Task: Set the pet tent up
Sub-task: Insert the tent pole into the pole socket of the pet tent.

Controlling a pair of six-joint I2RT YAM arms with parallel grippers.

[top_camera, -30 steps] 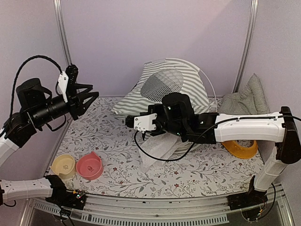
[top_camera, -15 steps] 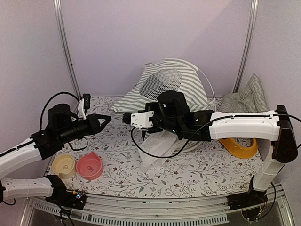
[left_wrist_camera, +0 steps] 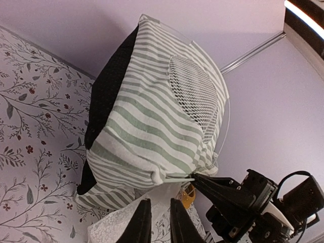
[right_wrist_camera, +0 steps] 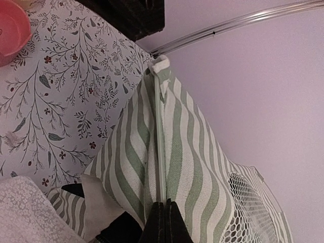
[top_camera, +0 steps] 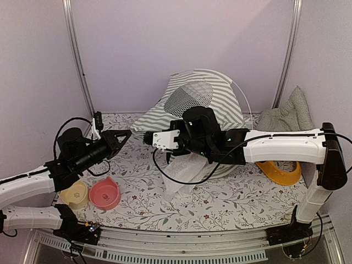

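Observation:
The pet tent (top_camera: 206,102), green-and-white striped with a round black mesh window (top_camera: 188,98), stands half-raised at the back of the table. Its white lace curtain (top_camera: 184,173) spills forward. My right gripper (top_camera: 147,138) is shut on a thin white pole (right_wrist_camera: 161,142) at the tent's left corner, and the pole runs along a fabric fold to the corner tip (right_wrist_camera: 161,65). My left gripper (top_camera: 126,134) hovers just left of that corner, its jaws a narrow gap apart with nothing between them. The left wrist view shows the tent (left_wrist_camera: 152,111) and the right gripper (left_wrist_camera: 197,178) pinching the pole.
A pink bowl (top_camera: 104,193) and a yellow bowl (top_camera: 74,193) sit at the front left, under my left arm. An orange bowl (top_camera: 280,173) lies under the right arm. A checked cushion (top_camera: 289,118) leans at the back right. Metal frame posts (top_camera: 77,55) stand at both back corners.
My left arm has dropped from high on the left and reached right toward the tent's corner, its jaws narrowing. The right gripper has shifted slightly left, still pinching the pole.

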